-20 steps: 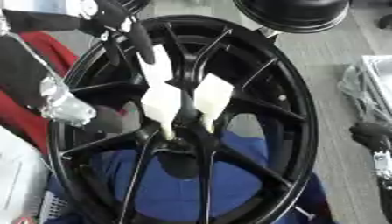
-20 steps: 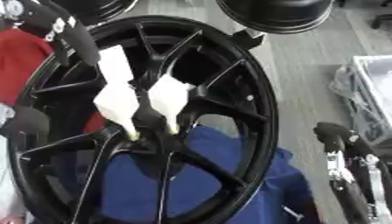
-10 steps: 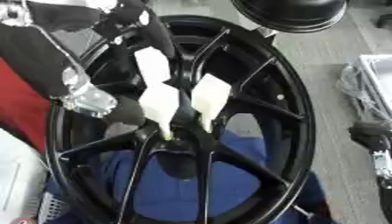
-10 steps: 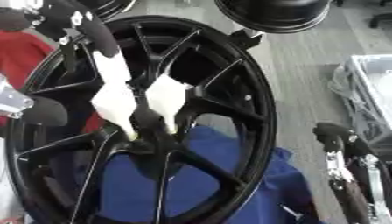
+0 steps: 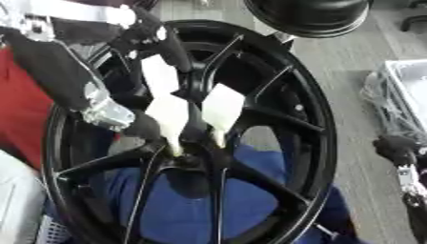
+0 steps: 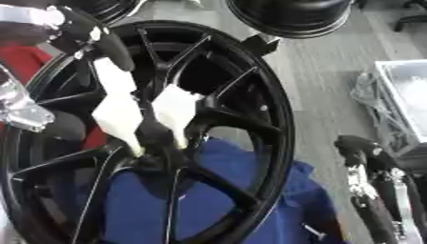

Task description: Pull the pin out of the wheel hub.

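A black multi-spoke wheel hub (image 5: 309, 143) fills both views, lying tilted over a blue cloth. My left hand (image 5: 171, 112) comes in from the upper left. Its black fingers (image 6: 177, 107) and thumb reach toward white blocks standing on the hub and are spread on either side of the leftmost ones. The dark stub among the blocks is the hub's centre. My right hand (image 6: 360, 147) rests at the lower right, off the wheel, with its fingers relaxed and holding nothing.
A blue cloth (image 5: 192, 209) lies under the wheel. Something red (image 5: 21, 109) sits at the left. A second black rim (image 5: 309, 16) stands at the top. A white bin (image 6: 409, 90) with clear plastic is at the right, on grey floor.
My left forearm has swung further in over the wheel's left side, while the white blocks stay at the hub centre. The right hand has not moved.
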